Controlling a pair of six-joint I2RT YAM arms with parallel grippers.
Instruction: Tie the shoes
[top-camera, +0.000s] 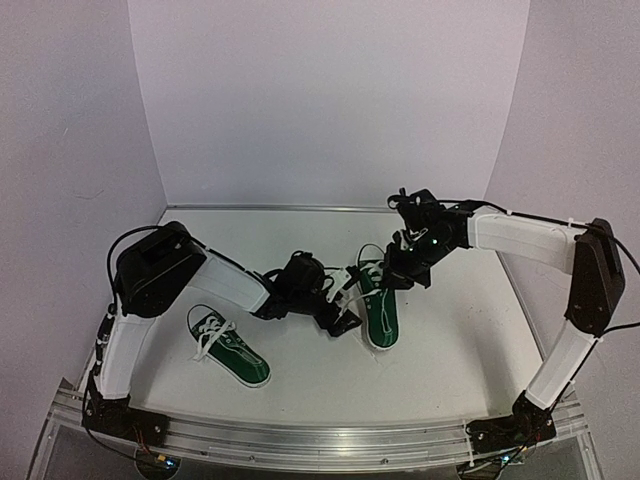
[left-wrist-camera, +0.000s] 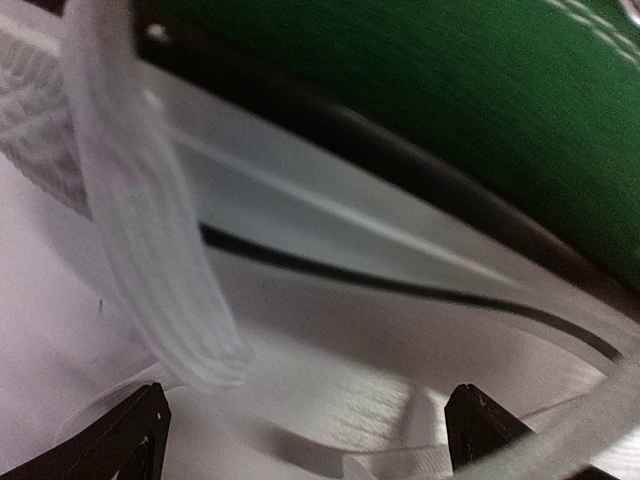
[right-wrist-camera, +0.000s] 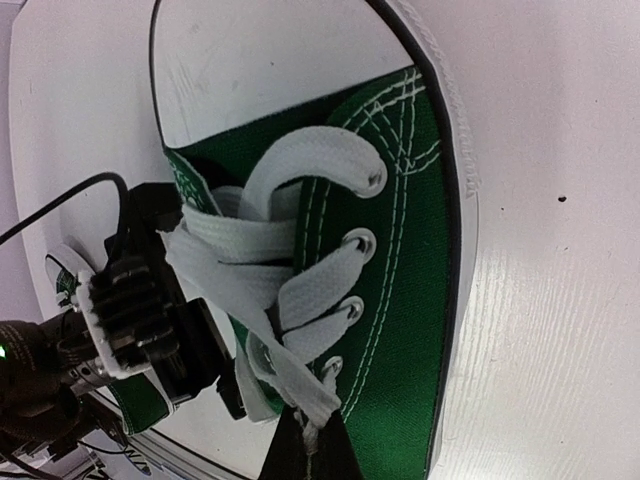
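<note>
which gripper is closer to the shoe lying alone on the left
Left. The left gripper, open, is beside the other shoe, on the side facing the lone shoe; the right gripper pinches a lace beyond it.

Dark green shoes (top-camera: 235, 355) with white laces (right-wrist-camera: 262, 245); plain white table (top-camera: 450, 345).

Left gripper (top-camera: 343, 318) and right gripper (top-camera: 393, 280) crowd the middle shoe (top-camera: 380, 320); bare table (top-camera: 455, 335) lies open to its right.

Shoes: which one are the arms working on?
The right-hand shoe: left gripper and right gripper are at its laces. The other shoe lies apart, untouched.
</note>
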